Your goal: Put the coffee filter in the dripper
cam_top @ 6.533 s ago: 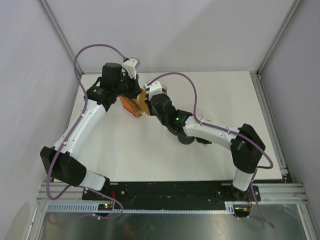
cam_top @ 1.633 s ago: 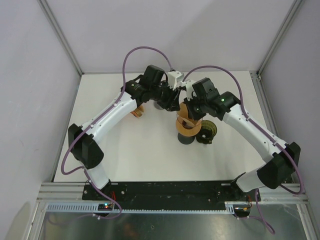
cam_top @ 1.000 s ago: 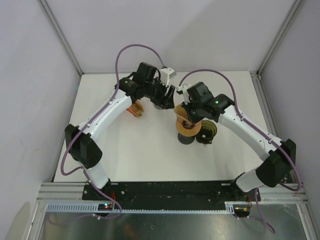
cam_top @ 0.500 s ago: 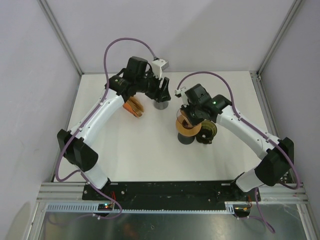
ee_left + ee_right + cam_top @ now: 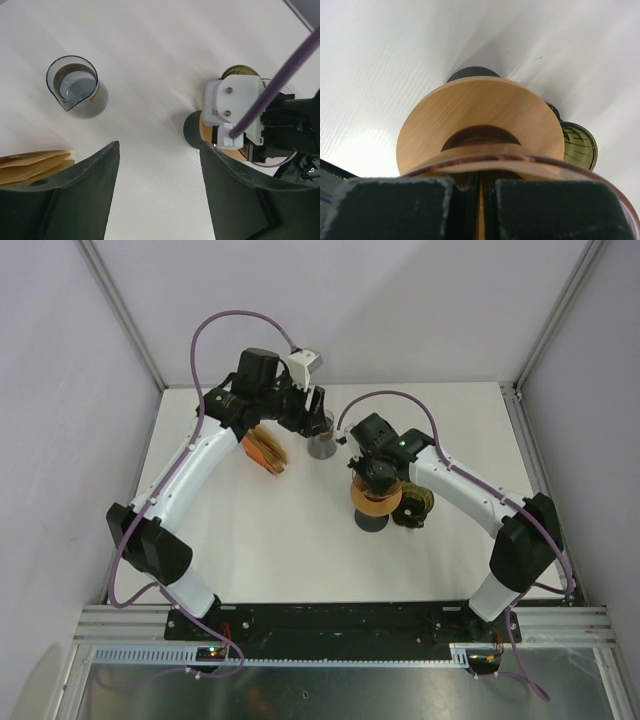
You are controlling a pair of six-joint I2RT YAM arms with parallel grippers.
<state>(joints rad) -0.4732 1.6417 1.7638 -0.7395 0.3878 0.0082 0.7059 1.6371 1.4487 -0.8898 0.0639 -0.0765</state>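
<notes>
The dripper (image 5: 377, 504) is an amber see-through cone on a round wooden disc (image 5: 480, 112), standing on a black base. My right gripper (image 5: 368, 478) hangs tilted over it, fingers down inside the amber rim (image 5: 530, 162). In the right wrist view the right gripper (image 5: 481, 187) is shut on a thin tan edge of the coffee filter (image 5: 481, 212); the remainder of the filter is hidden. My left gripper (image 5: 310, 412) is open and holds nothing, raised over the far side of the table beside the beaker. Bare table shows between the jaws of the left gripper (image 5: 159, 150).
A glass beaker (image 5: 322, 445) (image 5: 75, 85) stands behind the dripper. A stack of brown filters (image 5: 265, 450) (image 5: 32, 162) sits in an orange holder to its left. A dark green glass piece (image 5: 415, 505) (image 5: 577, 145) touches the dripper's right side.
The left arm has drawn back up and to the left, away from the dripper. The right gripper has stayed shut over the dripper while its arm swung round.
</notes>
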